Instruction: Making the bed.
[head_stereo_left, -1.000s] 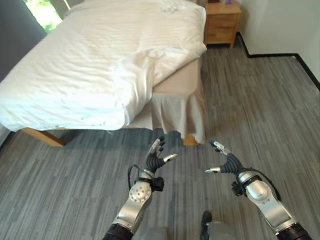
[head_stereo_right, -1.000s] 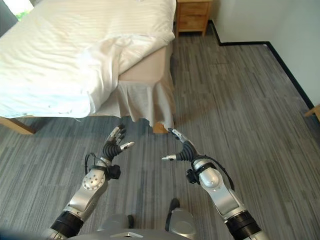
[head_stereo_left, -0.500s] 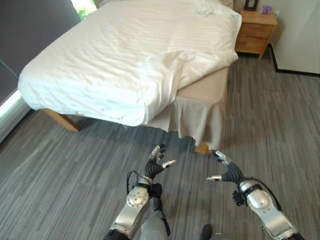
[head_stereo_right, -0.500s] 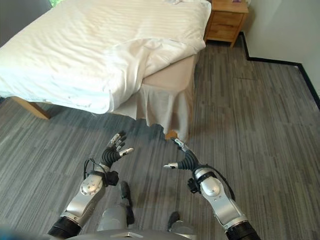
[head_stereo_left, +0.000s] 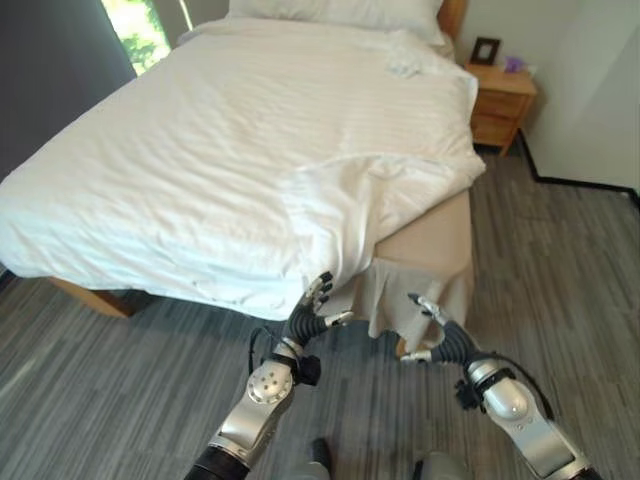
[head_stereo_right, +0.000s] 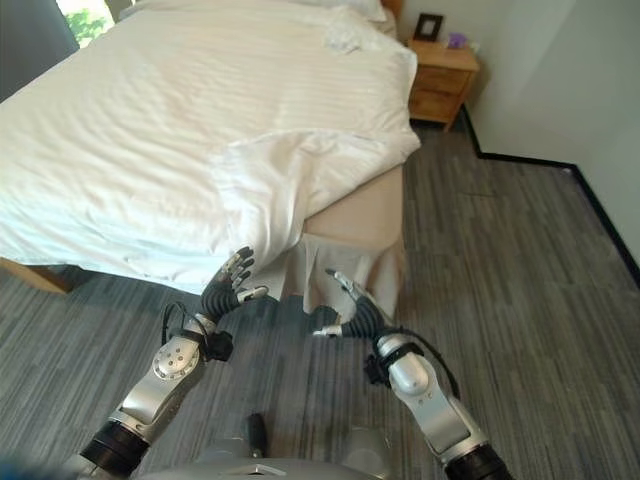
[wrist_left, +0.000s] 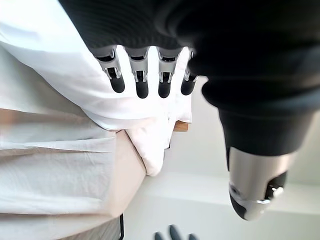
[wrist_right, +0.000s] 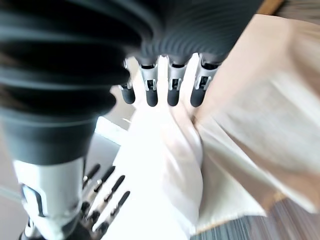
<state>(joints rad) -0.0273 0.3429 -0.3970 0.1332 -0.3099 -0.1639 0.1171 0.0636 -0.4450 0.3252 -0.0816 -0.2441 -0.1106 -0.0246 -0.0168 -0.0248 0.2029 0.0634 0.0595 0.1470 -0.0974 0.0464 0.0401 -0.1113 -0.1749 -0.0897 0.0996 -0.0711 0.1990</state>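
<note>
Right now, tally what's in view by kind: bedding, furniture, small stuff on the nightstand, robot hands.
Bedding: 2, white duvet and pillow
Furniture: 2, bed and wooden nightstand
Nightstand items: 2, dark picture frame and small purple object
Hands: 2, left hand and right hand, both open and holding nothing
Total: 8

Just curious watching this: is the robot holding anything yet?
Nothing. The left robot hand and right robot hand hang open, short of the duvet.
</note>
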